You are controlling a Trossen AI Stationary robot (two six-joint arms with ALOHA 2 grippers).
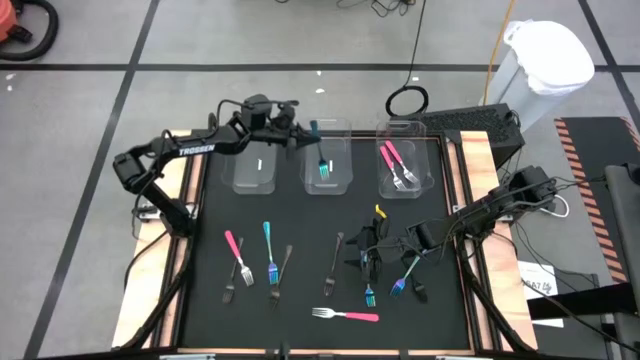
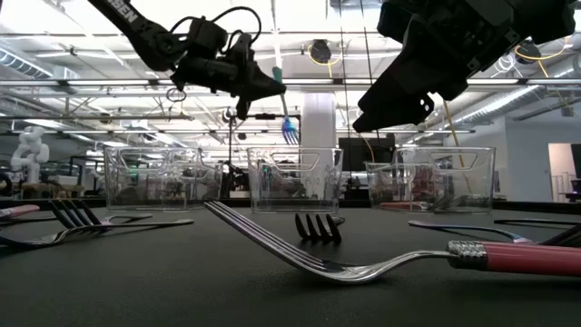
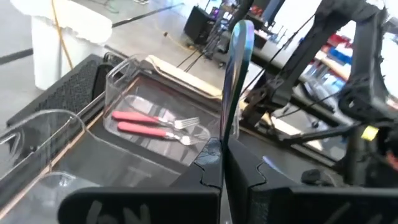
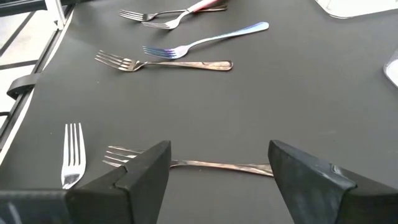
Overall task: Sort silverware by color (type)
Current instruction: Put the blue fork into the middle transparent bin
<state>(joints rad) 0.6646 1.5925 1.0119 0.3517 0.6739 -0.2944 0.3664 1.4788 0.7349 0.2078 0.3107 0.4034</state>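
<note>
My left gripper [image 1: 298, 135] is over the far side of the table, shut on a blue-teal fork [image 2: 285, 113] that hangs above the middle clear bin [image 1: 345, 128]. The right bin [image 1: 428, 150] holds two pink-handled forks [image 3: 155, 124]. Pink, blue and dark forks lie flat on the black mat, among them a pink one [image 1: 345, 315] near the front edge. My right gripper [image 4: 217, 163] hovers open above the mat at the right, its fingers either side of a dark fork [image 4: 205, 165] below without touching it. My left gripper pinches the blue fork's handle [image 3: 225, 134] between its two fingers. The fingers come about level from the table's left. The fork is lifted clear and slants down from the fingertips, with its tines [image 2: 289, 133] lowest, above the middle bin.
A third clear bin [image 1: 255, 165] stands left of the middle one. A pink-handled fork [image 4: 73, 152] lies beside the dark one under my right gripper. Wooden rails border the mat left and right, and a black case [image 1: 470, 122] sits behind the right bin.
</note>
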